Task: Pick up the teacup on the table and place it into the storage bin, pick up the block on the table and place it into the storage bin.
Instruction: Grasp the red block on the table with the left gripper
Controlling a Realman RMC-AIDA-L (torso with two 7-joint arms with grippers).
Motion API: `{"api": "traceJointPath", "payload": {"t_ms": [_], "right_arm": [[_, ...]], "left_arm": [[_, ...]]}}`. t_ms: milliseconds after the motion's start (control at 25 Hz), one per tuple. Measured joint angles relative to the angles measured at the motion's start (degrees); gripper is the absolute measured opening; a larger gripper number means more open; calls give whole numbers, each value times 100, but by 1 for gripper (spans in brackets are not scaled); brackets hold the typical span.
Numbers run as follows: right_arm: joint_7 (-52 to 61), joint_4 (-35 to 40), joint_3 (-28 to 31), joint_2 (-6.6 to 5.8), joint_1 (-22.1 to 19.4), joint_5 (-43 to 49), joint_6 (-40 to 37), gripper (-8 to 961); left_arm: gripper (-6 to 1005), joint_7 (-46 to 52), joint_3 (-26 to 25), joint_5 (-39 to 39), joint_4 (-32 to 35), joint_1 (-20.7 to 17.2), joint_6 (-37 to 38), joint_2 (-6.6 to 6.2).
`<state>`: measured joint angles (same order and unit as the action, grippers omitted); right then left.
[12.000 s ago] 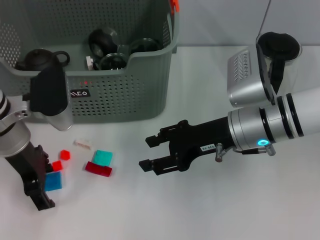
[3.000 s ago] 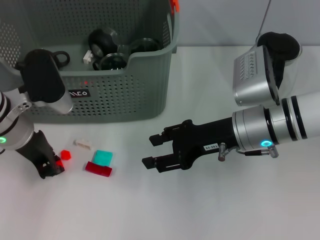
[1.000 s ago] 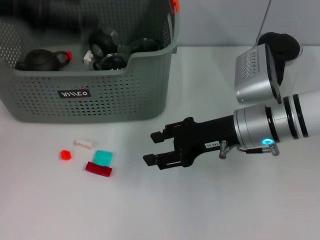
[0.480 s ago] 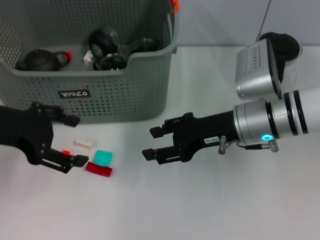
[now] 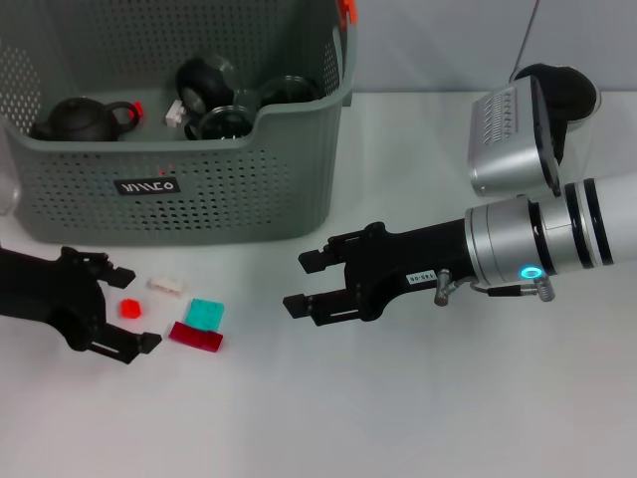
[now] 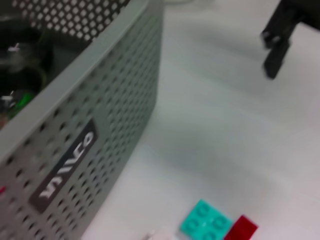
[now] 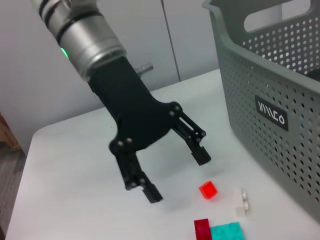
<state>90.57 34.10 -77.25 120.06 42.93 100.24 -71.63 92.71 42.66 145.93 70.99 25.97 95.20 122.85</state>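
- The left gripper (image 5: 121, 309) is low over the table (image 5: 398, 418), jaws spread wide and holding nothing. The small red block (image 5: 128, 308) lies between the two fingers, apparently untouched.
- Just beyond that block lie a small white piece (image 5: 165, 285), a teal block (image 5: 205, 314) and a dark red block (image 5: 196, 337). The teal and dark red ones touch or nearly touch; the white one lies apart.
- The right gripper (image 5: 318, 282) hovers near mid-table, jaws also open and empty, well apart from the blocks.
- The storage bin (image 5: 249, 189) stands behind the blocks, its labelled wall facing them. It holds a dark teapot (image 5: 75, 119) and several dark cups (image 5: 204, 85). No teacup is visible on the table.
- Judgement: the step in hand is grasping the red block.
- Risk: the block is small, so an off-centre close could squirt it sideways out of the fingers.
- Risk: the fingertip nearest the dark red block may nudge it, disturbing its teal neighbour.
- Risk: the bin wall is tall, so a shallow lift could strike the rim.
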Motion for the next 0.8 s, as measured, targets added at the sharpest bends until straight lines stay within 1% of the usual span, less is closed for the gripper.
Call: {"api": "traceJointPath", "payload": {"t_ms": [280,520,800], "right_arm": [[-64,0,0,9,-1,-22,10,674],[-74,0,0,9,-3,-30,10,674],[-75,0,0,9,14,-31,12,674]], "left_arm": [[926,8,31,234,-282,29,-639,65],[920,199,133,428,-563,79,-1074,32],[912,241,237,570,-787,163,-1381,50]]}}
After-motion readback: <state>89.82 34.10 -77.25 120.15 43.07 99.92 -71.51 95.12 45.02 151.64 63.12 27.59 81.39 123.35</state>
